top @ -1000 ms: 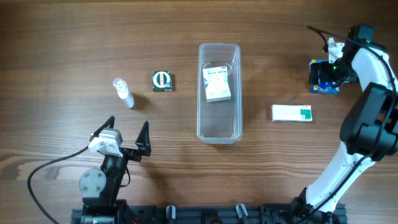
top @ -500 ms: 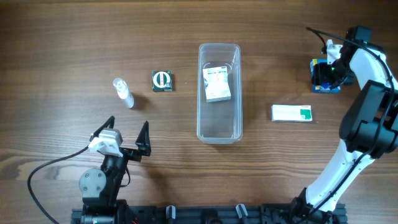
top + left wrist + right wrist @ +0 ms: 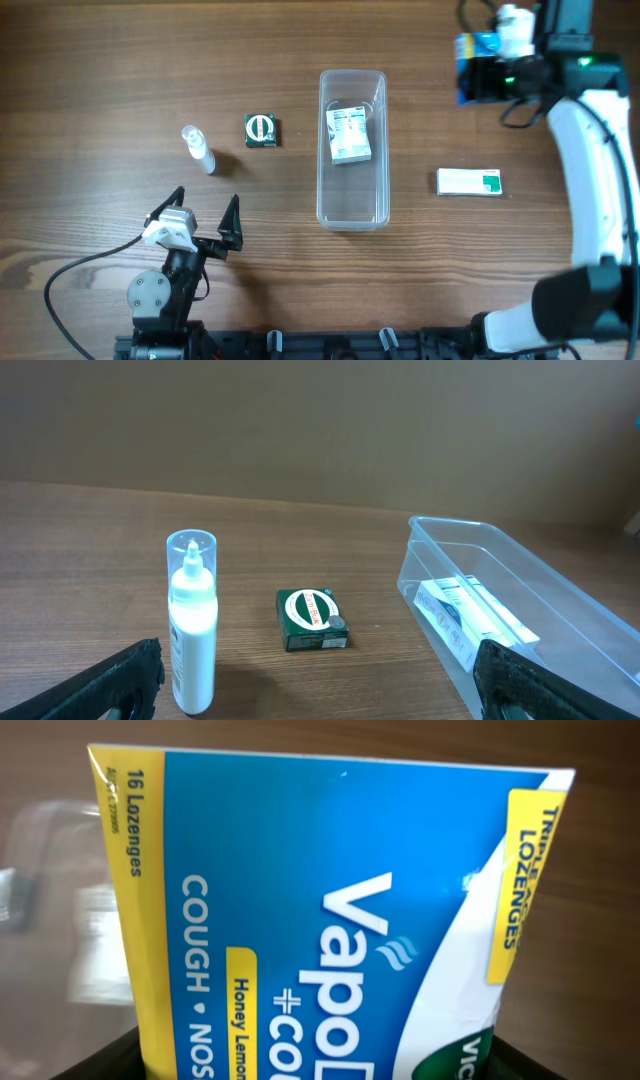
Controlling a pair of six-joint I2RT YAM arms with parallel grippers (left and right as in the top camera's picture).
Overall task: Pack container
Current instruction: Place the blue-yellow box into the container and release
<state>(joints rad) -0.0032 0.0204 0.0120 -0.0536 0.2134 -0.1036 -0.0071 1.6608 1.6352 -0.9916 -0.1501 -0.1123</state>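
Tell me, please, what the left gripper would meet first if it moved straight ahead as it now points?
Probably the green box, nearly centred between the fingers of the open left gripper. The bottle stands nearer, just left of that line, so a finger might brush it.

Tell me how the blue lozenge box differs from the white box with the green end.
The lozenge box is blue and yellow; the white box is mostly white, green at one end. The lozenge box sits in the right gripper; the white box lies flat on the table, untouched. Shared: both are outside the container, to its right.
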